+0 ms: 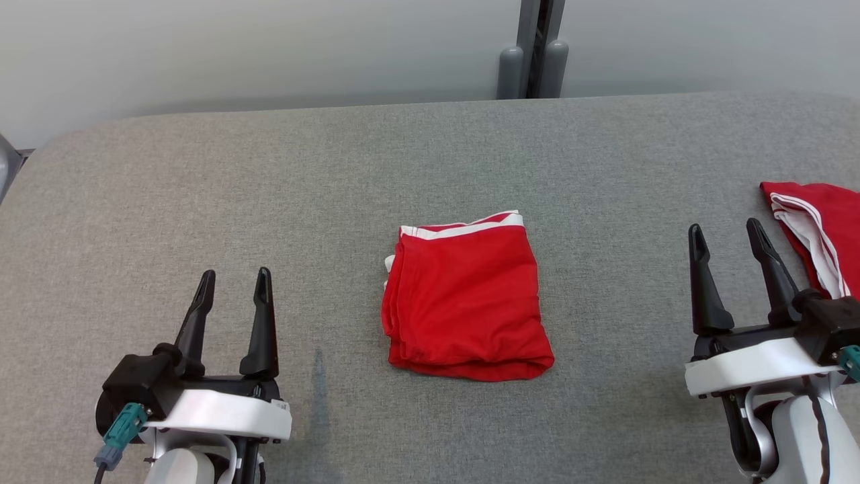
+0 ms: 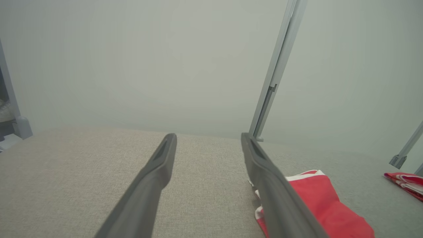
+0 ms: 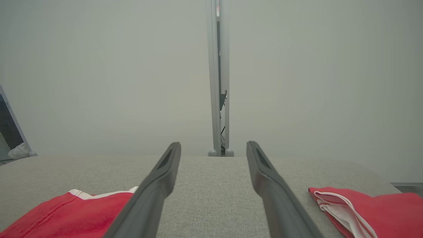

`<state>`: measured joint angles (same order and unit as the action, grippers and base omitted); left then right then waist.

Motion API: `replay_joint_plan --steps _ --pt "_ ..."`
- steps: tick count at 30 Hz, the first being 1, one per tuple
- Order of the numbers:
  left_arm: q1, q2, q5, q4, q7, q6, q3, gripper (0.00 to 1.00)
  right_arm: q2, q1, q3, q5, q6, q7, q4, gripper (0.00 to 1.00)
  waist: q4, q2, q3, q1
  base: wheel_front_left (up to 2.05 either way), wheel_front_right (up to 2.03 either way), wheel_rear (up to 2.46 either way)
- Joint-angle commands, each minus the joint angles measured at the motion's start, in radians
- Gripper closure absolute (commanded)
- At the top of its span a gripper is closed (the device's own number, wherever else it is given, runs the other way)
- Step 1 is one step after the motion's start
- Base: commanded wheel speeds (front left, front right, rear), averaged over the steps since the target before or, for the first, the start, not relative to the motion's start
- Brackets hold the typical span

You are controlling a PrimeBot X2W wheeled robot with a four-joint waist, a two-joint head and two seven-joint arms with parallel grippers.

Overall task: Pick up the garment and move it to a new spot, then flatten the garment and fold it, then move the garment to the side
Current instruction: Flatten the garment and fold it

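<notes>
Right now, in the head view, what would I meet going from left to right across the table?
In order: left gripper → folded red garment → right gripper → second red garment at the right edge.

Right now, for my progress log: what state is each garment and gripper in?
Red garment: folded, lying flat in the middle, not held.
Second red garment: lying at the far right, cut off by the frame, not held.
Left gripper: open, empty.
Right gripper: open, empty.
</notes>
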<state>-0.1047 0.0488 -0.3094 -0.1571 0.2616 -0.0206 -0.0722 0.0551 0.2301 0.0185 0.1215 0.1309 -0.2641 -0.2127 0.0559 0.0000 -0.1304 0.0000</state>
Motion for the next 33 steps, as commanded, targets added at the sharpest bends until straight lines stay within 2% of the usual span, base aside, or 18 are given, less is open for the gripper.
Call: replay_joint_plan --steps 1,33 --pt "0.007 0.005 -0.001 0.005 0.003 0.003 0.000 0.00 0.000 -0.010 0.002 -0.001 0.000 -0.001 -0.002 0.00 0.002 0.0000 -0.001 0.0000 0.00 0.00 0.00" --pt "-0.010 0.005 -0.009 -0.003 0.003 0.001 -0.009 0.00 -0.002 -0.003 0.013 -0.003 0.000 0.000 -0.031 0.00 0.024 0.0000 -0.003 0.0000 0.00 0.00 0.00"
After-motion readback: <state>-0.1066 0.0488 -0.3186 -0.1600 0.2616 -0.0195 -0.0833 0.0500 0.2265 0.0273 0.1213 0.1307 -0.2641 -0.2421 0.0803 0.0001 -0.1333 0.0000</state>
